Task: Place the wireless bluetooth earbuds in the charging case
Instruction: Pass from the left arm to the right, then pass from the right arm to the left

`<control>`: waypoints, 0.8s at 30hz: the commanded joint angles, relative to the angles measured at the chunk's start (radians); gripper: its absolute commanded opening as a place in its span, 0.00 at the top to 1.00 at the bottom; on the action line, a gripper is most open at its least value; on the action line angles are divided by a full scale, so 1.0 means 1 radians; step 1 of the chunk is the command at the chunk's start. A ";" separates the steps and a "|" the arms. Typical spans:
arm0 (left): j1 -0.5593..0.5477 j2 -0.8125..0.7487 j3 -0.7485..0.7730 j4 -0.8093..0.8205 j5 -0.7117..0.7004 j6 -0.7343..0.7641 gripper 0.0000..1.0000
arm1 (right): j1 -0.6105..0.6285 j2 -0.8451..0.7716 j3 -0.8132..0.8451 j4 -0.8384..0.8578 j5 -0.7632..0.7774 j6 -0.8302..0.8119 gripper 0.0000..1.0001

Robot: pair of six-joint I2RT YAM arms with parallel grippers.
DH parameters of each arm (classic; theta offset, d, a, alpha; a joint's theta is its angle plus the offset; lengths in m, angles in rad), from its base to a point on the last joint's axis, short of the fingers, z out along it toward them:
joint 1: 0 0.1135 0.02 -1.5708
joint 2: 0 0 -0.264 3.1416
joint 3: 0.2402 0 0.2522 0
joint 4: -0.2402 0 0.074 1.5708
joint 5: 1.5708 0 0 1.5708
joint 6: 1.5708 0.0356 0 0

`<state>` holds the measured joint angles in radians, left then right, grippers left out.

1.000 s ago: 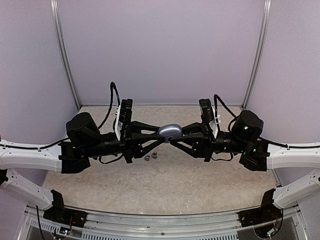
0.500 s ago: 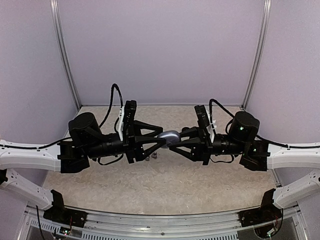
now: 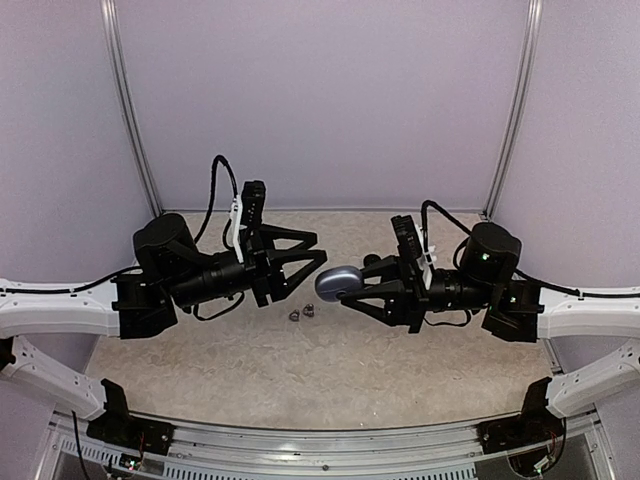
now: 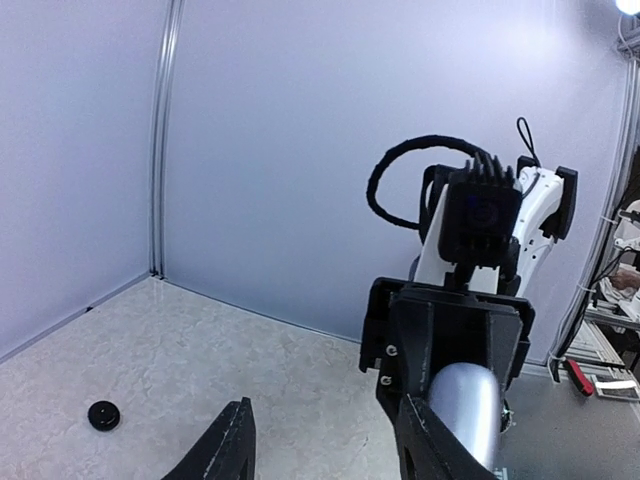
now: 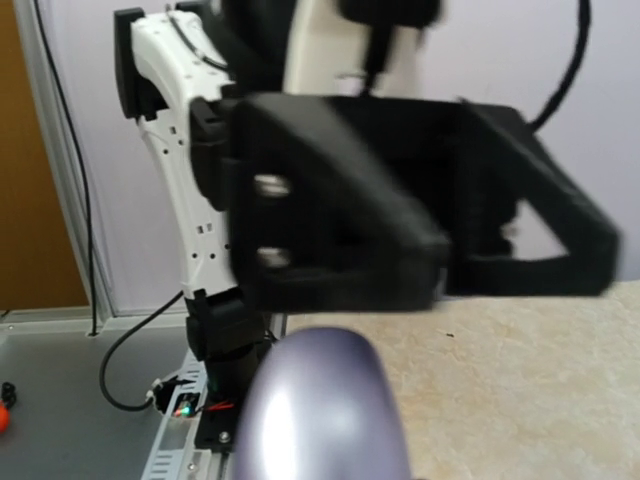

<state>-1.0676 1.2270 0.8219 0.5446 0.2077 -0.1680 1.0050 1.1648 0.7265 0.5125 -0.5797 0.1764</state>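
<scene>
Right gripper (image 3: 350, 287) is closed on the charging case (image 3: 335, 282) — a rounded, silvery-blue shell held in the air above the table (image 3: 400, 370), about mid-table between the two arms. Its rounded end sticks out past the fingertips toward the left arm. Left gripper (image 3: 316, 256) is open, jaws spread, holding nothing. It points at the case from the left with its tips near the case but apart from it. Both grippers lie roughly level, facing each other. Two silvery earbuds (image 3: 302, 313) lie on the table side by side, almost touching each other. In the top view they show just beneath the left gripper's tips and a little to the left of the case — clear of both grippers and not in the case. Cannot tell in any view whether the case lid is open or shut. In the left wrist view, its own fingers (image 4: 235, 448) stand wide apart at the bottom edge. The right gripper faces the camera with the case (image 4: 468, 410) clamped between its fingers. A small black puck (image 4: 103, 415) sits alone on the table at far left of this view, well away from the side walls. In the right wrist view, the case (image 5: 320, 410) fills the lower middle, glossy and out of focus, and the left gripper is a blurred black mass right behind it.
</scene>
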 commanded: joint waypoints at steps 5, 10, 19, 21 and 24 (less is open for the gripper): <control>0.028 -0.040 0.015 -0.034 0.058 0.057 0.48 | -0.001 -0.044 -0.006 -0.011 0.019 -0.022 1.00; 0.004 -0.063 0.025 -0.100 0.194 0.130 0.48 | 0.000 -0.043 0.014 -0.070 0.024 -0.057 1.00; -0.006 -0.012 0.078 -0.159 0.243 0.127 0.51 | -0.001 -0.035 0.026 -0.096 -0.001 -0.077 1.00; -0.007 0.004 0.092 -0.166 0.244 0.123 0.51 | 0.001 -0.032 0.031 -0.102 -0.005 -0.081 1.00; -0.012 0.027 0.102 -0.174 0.254 0.117 0.52 | 0.001 -0.030 0.032 -0.105 -0.005 -0.085 1.00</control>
<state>-1.0687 1.2251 0.8860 0.3969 0.4335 -0.0551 1.0050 1.1374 0.7269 0.4145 -0.5697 0.1081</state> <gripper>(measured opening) 0.483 0.279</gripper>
